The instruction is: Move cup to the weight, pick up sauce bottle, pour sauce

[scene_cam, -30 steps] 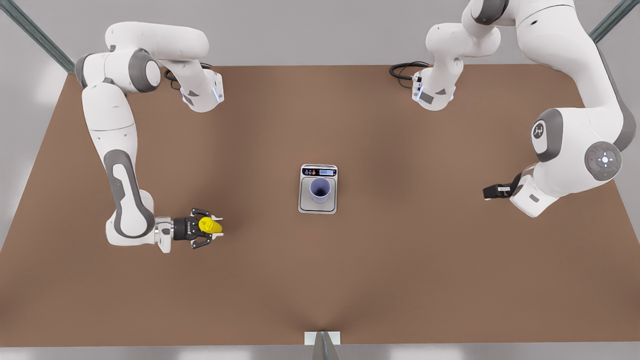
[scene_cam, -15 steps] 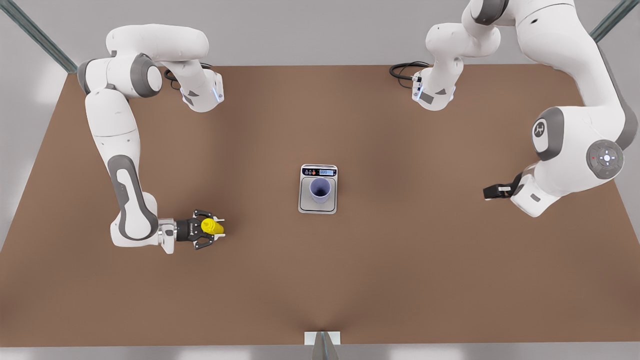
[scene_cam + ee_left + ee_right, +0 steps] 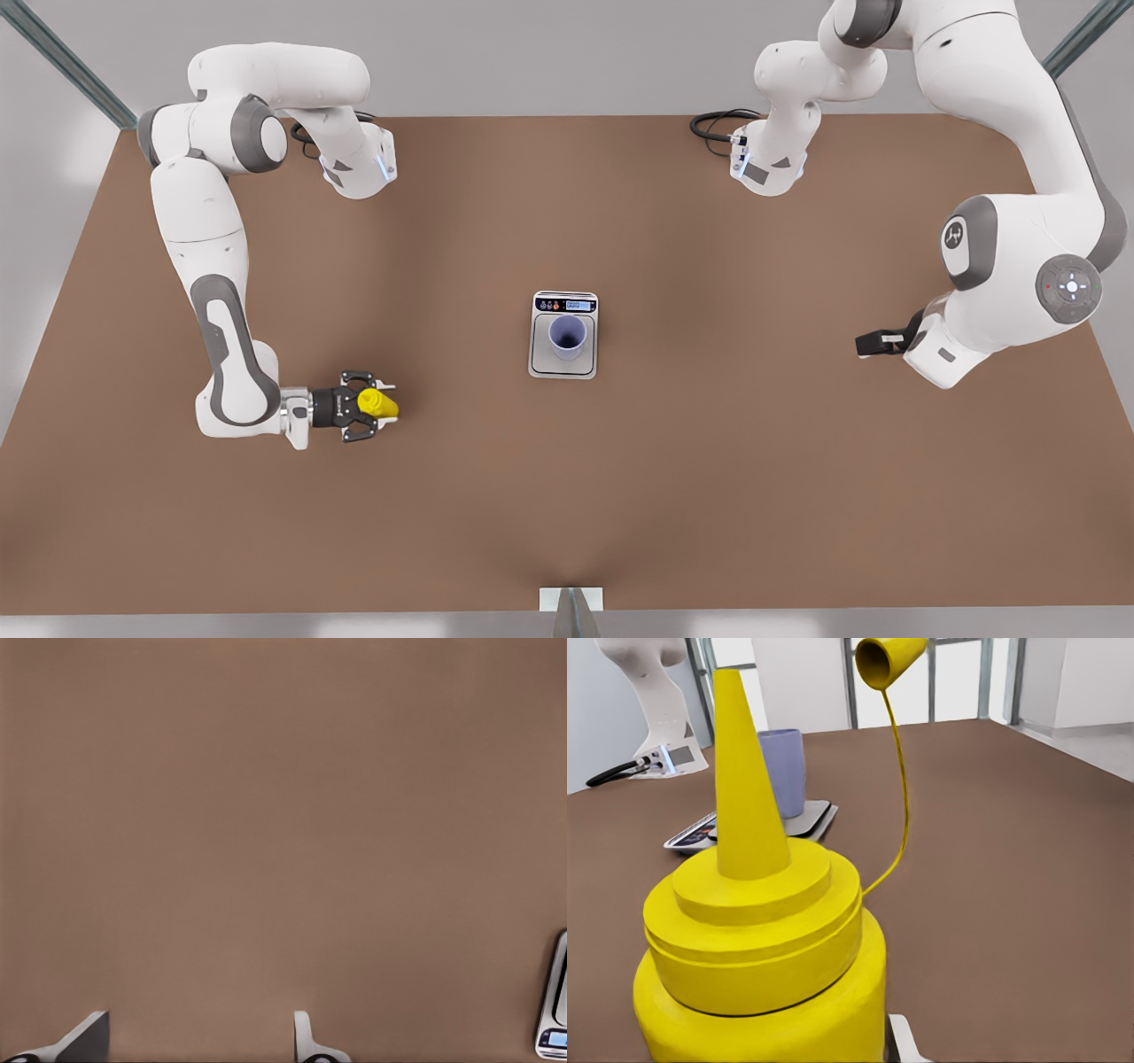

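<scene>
Front view: one brown table (image 3: 673, 496), two white arms, one flat silver-grey scale (image 3: 564, 363), one lavender tumbler cup (image 3: 567, 337) standing upright on its plate. At the front view's left, the right gripper (image 3: 383, 405) is opening around the one yellow squeeze bottle (image 3: 377, 403). The left gripper (image 3: 873, 341) waits at the front view's right.

Left wrist view: its fingertips (image 3: 89, 1038) stand apart above bare table.

Right wrist view: the bottle's long axis is vertical, nozzle (image 3: 747, 780) up.

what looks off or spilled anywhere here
Nothing is spilled. The cup stands upright on the weight. The sauce bottle sits upright in the opening right hand, its little cap off the nozzle and dangling on a thin tether. The left hand waits, open, over bare table.
</scene>
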